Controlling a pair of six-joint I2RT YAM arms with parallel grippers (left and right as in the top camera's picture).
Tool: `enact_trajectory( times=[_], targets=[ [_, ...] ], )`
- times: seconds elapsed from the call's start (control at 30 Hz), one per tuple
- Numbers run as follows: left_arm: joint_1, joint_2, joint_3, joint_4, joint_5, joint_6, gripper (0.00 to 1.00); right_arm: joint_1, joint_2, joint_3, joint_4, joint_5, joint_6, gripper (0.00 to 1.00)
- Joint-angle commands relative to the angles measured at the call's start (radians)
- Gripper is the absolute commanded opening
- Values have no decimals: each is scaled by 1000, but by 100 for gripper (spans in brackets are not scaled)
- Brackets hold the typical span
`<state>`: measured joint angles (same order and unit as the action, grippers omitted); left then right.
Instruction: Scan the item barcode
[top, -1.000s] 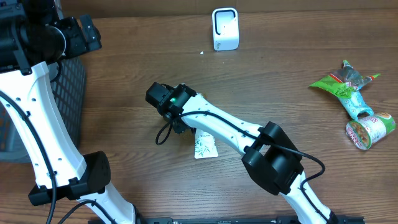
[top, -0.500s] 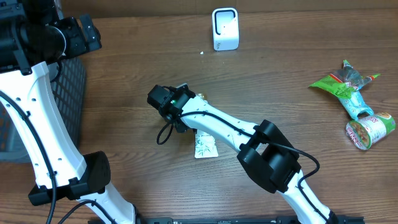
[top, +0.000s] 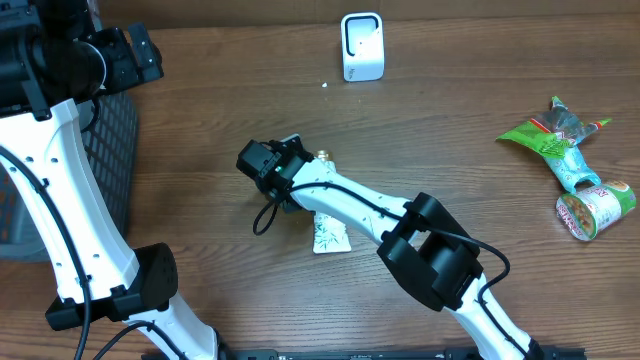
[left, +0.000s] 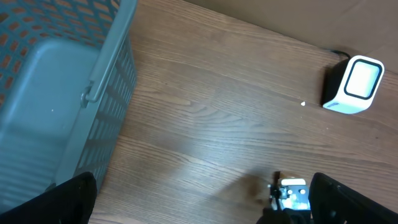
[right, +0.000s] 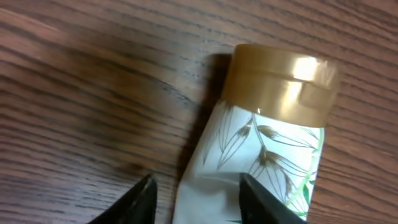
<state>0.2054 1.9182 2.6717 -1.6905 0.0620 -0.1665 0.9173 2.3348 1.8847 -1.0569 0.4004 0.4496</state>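
The item is a white tube (right: 261, 162) printed with leaf drawings, with a gold cap (right: 280, 84), lying flat on the wooden table. My right gripper (right: 200, 200) points down over the tube's body below the cap. Its left fingertip (right: 140, 200) stands over bare wood just off the tube's edge and its right fingertip (right: 258, 198) lies over the tube, jaws apart. From overhead the right arm covers most of the tube (top: 330, 238). The white barcode scanner (top: 362, 46) stands at the table's far edge. My left gripper (left: 202, 205) hangs high, wide open and holding nothing.
A grey mesh basket (top: 112, 140) stands at the left, also in the left wrist view as the basket (left: 62, 81). Green snack packets (top: 555, 140) and a lying cup (top: 597, 208) sit at the far right. The scanner (left: 354, 85) has bare wood around it.
The right gripper's jaws have narrowed around the tube's edge and the wrist has shifted slightly, uncovering the gold cap in the overhead view. The left arm has not moved.
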Motion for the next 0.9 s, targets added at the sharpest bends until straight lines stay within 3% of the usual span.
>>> enact_trajectory(
  times=[0.0,0.13,0.2,0.4,0.53,0.7,0.87],
  targets=[
    [2,0,0,1,-11,-13,100,-10,76,-65,13,-67,-8,52],
    [2,0,0,1,-11,-13,100,-10,107,-65,14,-39,-9,65],
    [2,0,0,1,-11,-13,100,-11,117,-65,19,-23,-13,66],
    [2,0,0,1,-11,-13,100,-25,118,-66,32,-19,-4,48],
    [2,0,0,1,-11,-13,100,-41,118,-66,39,-21,-4,47],
    [2,0,0,1,-11,-13,100,-62,118,-66,44,-14,-12,79],
    [2,0,0,1,-11,-13,100,-69,117,-21,2,-10,-12,84]
  ],
)
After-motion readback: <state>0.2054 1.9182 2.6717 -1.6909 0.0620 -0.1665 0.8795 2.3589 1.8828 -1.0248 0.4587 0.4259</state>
